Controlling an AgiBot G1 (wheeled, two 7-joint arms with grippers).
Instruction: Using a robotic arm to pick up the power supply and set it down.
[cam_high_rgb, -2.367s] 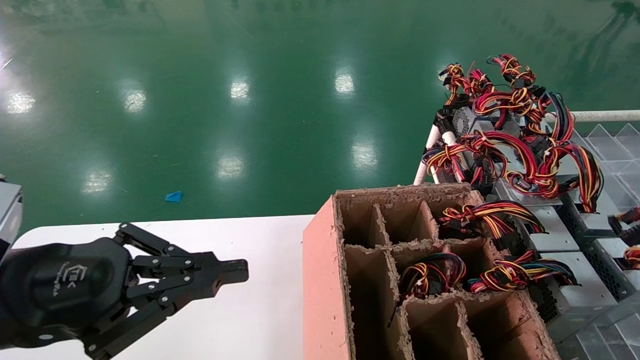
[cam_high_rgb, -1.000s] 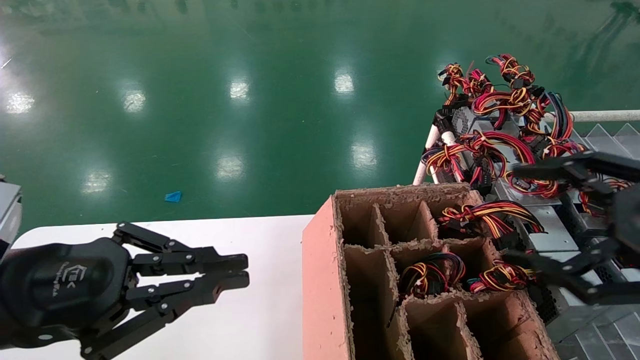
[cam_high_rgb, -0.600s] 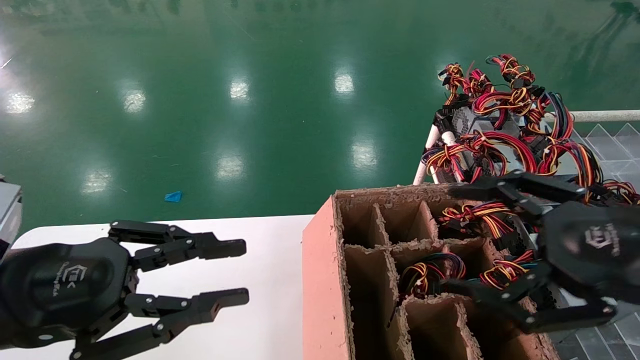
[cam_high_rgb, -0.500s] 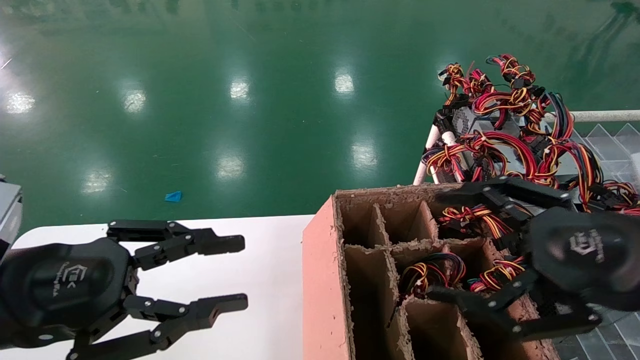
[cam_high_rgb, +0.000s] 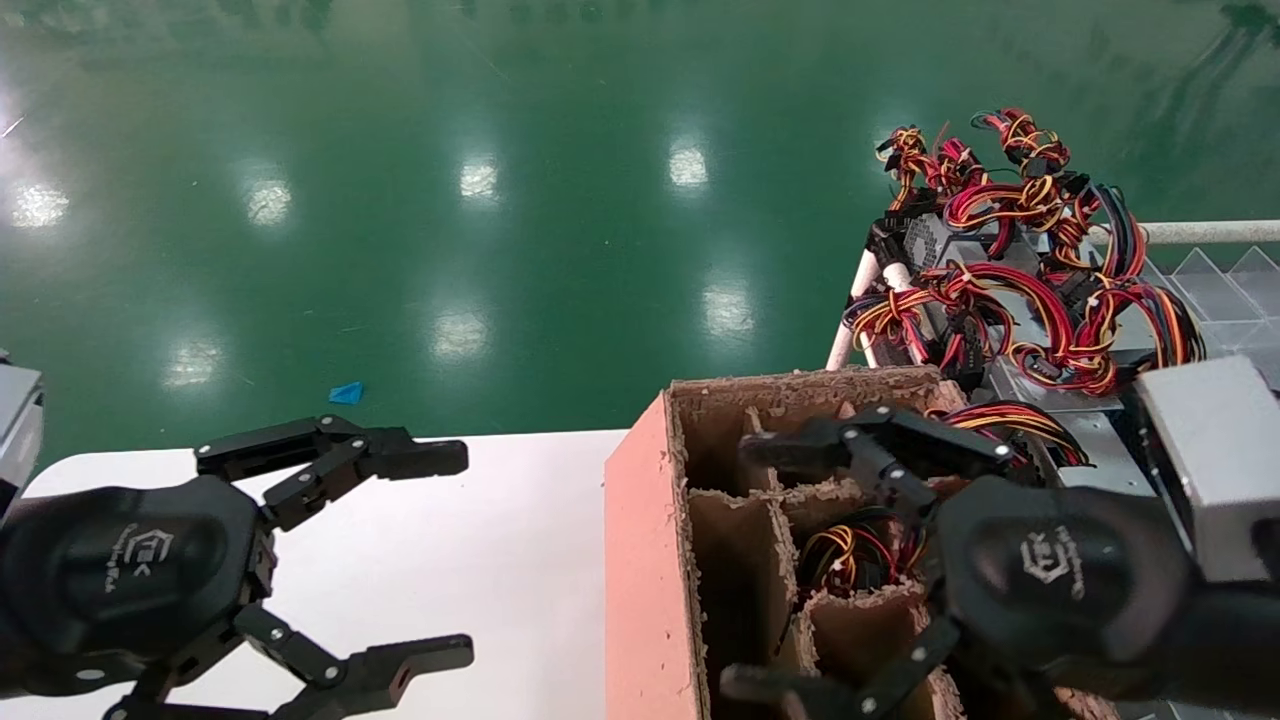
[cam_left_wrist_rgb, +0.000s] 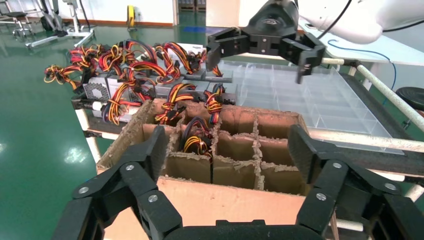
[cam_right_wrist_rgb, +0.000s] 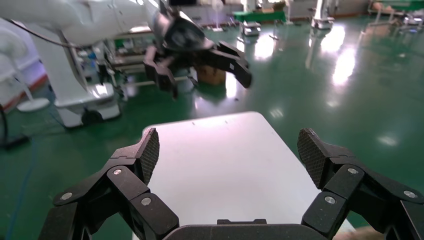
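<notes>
Several power supplies, grey metal boxes with red, yellow and black wire bundles, lie on a rack at the right. Another stands in a compartment of a cardboard box; it shows its wires. My right gripper hovers over the box, open and empty, pointing left toward the white table. My left gripper hangs over the table left of the box, open wide and empty. The left wrist view shows the right gripper beyond the box. The right wrist view shows the left gripper farther off.
The white table lies left of the cardboard box. A clear plastic divided tray and a white pipe rail sit at the far right. Green floor lies beyond, with a blue scrap.
My right arm came in from the right and swept left over the cardboard box, fingers open. My left gripper went from shut to wide open, staying over the table.
</notes>
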